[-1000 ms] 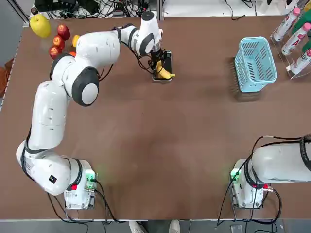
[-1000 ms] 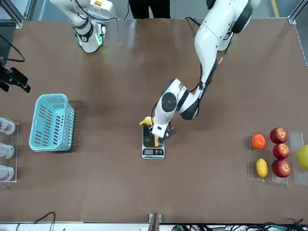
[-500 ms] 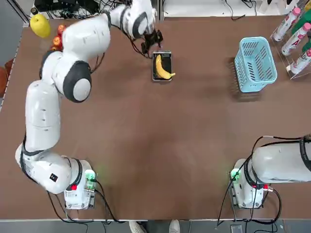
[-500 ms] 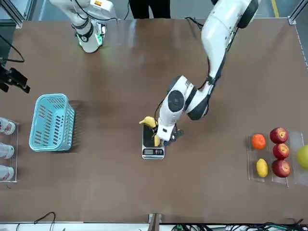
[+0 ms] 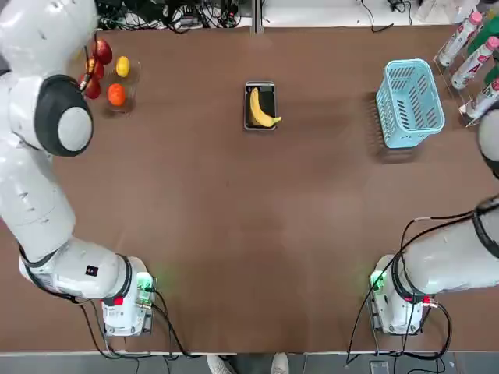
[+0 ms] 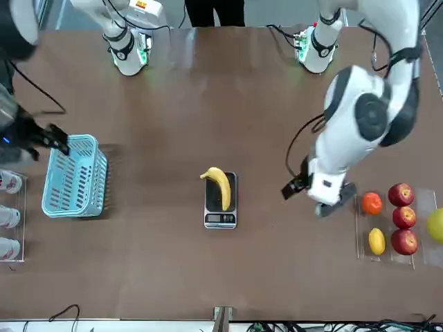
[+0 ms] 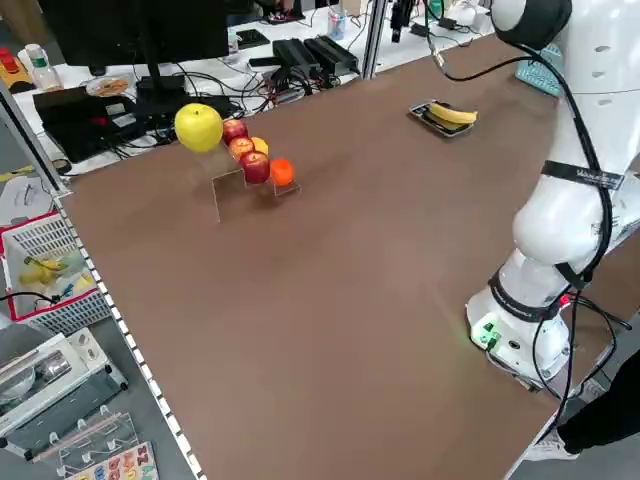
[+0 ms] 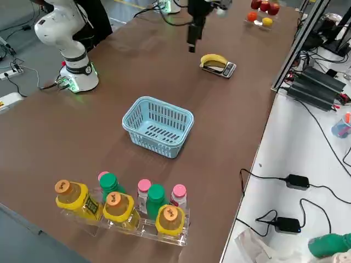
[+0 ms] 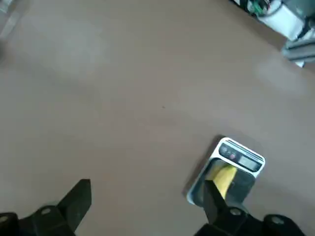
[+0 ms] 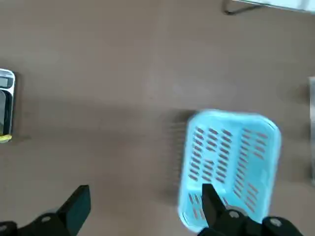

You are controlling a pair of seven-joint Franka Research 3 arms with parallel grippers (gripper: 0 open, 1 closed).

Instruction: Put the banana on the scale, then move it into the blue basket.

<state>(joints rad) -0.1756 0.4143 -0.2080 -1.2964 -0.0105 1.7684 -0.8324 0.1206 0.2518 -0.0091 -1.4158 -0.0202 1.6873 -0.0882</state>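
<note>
Banana: the banana (image 5: 262, 108) lies on the scale (image 5: 260, 88), its tip overhanging the right rim; nothing grips it.
Scale: in the top view it sits at twelve o'clock from the table's middle, near the far edge.
Blue basket: the blue basket (image 5: 408, 105) stands empty, at three o'clock from the scale and well apart from it.
Left gripper: the left gripper (image 6: 318, 200) hangs with its jaws wide and empty, between the scale and the fruit tray (image 6: 396, 220).
Right gripper: the right gripper (image 10: 142, 209) is spread wide, empty, hovering above the table near the basket.
Done: weighing placement looks complete.
Left: picking the banana off the scale and dropping it into the basket.
</note>
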